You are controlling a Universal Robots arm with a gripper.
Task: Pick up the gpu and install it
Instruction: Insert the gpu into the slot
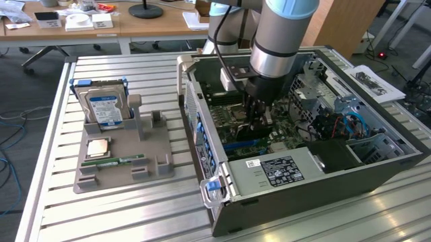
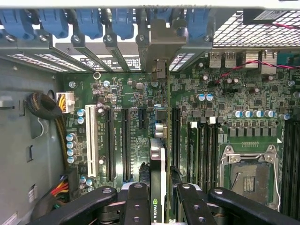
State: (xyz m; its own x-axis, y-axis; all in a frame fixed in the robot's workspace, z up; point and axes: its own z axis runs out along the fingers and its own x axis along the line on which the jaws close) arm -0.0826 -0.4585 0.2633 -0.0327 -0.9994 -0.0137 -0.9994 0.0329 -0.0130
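My gripper [image 2: 161, 190] is shut on the gpu [image 2: 158, 164], which I see edge-on in the wrist view. It is a thin card with a green logo on its edge, clamped between two black fingers [image 2: 137, 201]. Its silver end bracket [image 2: 158, 44] reaches the case's rear slot openings. The card stands upright over the black expansion slots [image 2: 125, 140] of the green motherboard [image 2: 206, 122]. In the exterior view, the gripper [image 1: 259, 118] is lowered inside the open computer case [image 1: 296, 201], just above the motherboard [image 1: 225, 108].
A power supply [image 1: 283, 169] fills the near end of the case, and drive cages with cables [image 1: 343, 116] sit on the exterior view's right. Outside the case, a grey fixture [image 1: 121, 171] holds a hard drive [image 1: 104, 106], a CPU [image 1: 98, 147] and a RAM stick [image 1: 114, 162]. The empty CPU socket [image 2: 246, 176] lies beside the slots.
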